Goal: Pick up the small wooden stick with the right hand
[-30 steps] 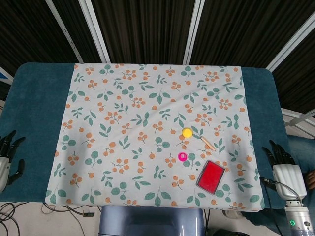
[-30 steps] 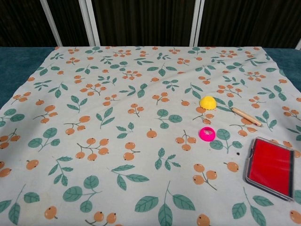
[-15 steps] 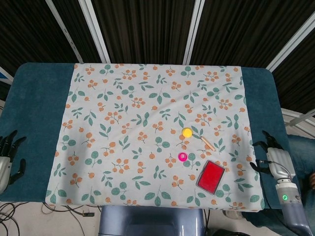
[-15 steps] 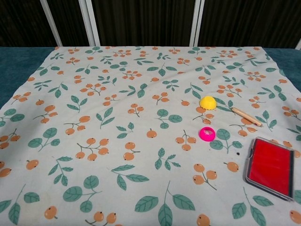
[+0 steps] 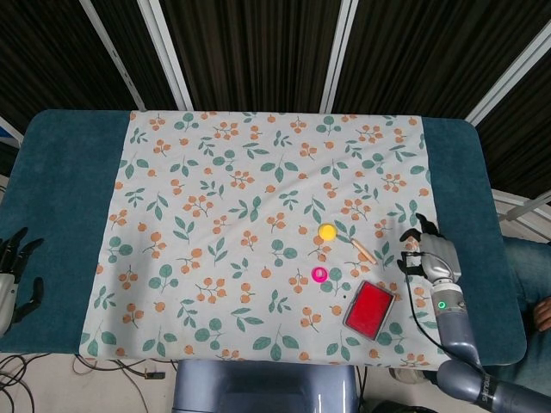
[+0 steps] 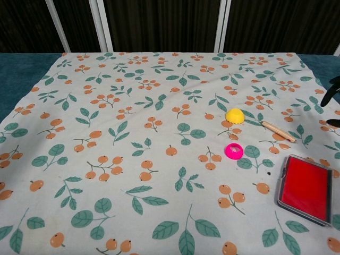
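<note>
Reaching leftward is advised: the empty right hand (image 5: 428, 250), fingers apart, should be lowered across the small tan wooden stick (image 5: 365, 251) at mid-length.

The surface (image 5: 60, 189) is covered in dark teal fabric. A cloth (image 5: 258, 172) over it is off-white, printed with a repeating pattern of orange berries on thin dark stems and muted green leaves. The small wooden stick (image 5: 365, 251) is light tan, with a paler tip at one end. The dome-shaped piece (image 5: 326, 231) is plain yellow. The ring (image 5: 319, 274) is bright magenta pink. The flat pad (image 5: 368, 308) is solid red inside a dark grey frame. The right hand (image 5: 428, 252) has black fingers and a light grey back; its forearm is grey and carries a green indicator light. The left hand (image 5: 12, 267) shows black fingers and a pale grey palm.
</note>
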You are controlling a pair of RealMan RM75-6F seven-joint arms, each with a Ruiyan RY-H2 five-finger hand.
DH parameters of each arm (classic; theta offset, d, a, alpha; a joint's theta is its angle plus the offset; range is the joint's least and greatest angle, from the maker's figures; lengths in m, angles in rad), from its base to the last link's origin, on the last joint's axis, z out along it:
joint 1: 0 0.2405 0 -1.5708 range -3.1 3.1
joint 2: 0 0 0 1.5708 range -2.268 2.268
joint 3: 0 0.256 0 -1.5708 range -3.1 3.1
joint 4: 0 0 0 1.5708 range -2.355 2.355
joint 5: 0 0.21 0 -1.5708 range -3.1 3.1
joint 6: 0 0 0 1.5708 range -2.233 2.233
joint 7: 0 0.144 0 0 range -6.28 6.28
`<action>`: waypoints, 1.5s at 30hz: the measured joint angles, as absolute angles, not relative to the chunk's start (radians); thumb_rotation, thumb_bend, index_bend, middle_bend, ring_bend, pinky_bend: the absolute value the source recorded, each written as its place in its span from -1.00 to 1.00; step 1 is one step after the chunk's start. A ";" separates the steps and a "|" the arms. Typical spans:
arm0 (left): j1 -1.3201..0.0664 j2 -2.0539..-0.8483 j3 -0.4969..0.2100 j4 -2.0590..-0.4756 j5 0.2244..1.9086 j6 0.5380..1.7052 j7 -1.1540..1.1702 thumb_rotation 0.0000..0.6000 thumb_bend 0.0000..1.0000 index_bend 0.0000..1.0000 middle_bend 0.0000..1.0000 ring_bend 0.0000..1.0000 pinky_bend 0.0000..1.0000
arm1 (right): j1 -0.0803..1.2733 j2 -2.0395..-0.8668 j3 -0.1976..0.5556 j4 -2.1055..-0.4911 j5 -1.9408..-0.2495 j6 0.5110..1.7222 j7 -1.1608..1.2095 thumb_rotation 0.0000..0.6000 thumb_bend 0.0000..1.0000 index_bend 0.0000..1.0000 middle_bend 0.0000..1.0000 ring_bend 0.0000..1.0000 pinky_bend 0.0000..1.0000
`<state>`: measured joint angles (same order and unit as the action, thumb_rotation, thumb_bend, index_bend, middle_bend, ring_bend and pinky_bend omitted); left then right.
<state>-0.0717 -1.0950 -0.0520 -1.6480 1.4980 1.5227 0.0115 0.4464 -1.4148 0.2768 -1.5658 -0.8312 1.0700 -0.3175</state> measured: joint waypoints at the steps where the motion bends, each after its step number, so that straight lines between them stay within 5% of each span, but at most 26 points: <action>1: -0.072 -1.095 -0.052 -1.647 1.496 1.522 0.009 1.00 0.10 -0.72 -1.00 -0.88 -0.92 | 0.456 -1.429 0.278 -1.565 -0.815 1.073 -0.336 1.00 -0.32 -0.17 -0.90 -0.83 -0.55; 10: -0.069 -1.093 -0.051 -1.642 1.498 1.524 -0.006 1.00 0.10 -0.72 -1.00 -0.88 -0.92 | 0.527 -1.546 0.287 -1.535 -0.731 1.118 -0.441 1.00 -0.12 -0.17 -0.91 -0.83 -0.55; 26: -0.070 -1.095 -0.052 -1.637 1.496 1.520 -0.006 1.00 0.10 -0.72 -1.00 -0.88 -0.92 | 0.570 -1.631 0.277 -1.483 -0.646 1.174 -0.541 1.00 -0.35 -0.08 -0.92 -0.83 -0.55; 45: -0.071 -1.099 -0.055 -1.630 1.511 1.533 -0.014 1.00 0.10 -0.72 -1.00 -0.88 -0.91 | 0.591 -1.690 0.288 -1.408 -0.621 1.154 -0.546 1.00 -0.29 -0.02 -0.92 -0.83 -0.55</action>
<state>-0.0712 -1.0986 -0.0545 -1.6298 1.5115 1.5328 -0.0141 0.5913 -1.6897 0.2875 -1.4080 -0.6206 1.1545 -0.5458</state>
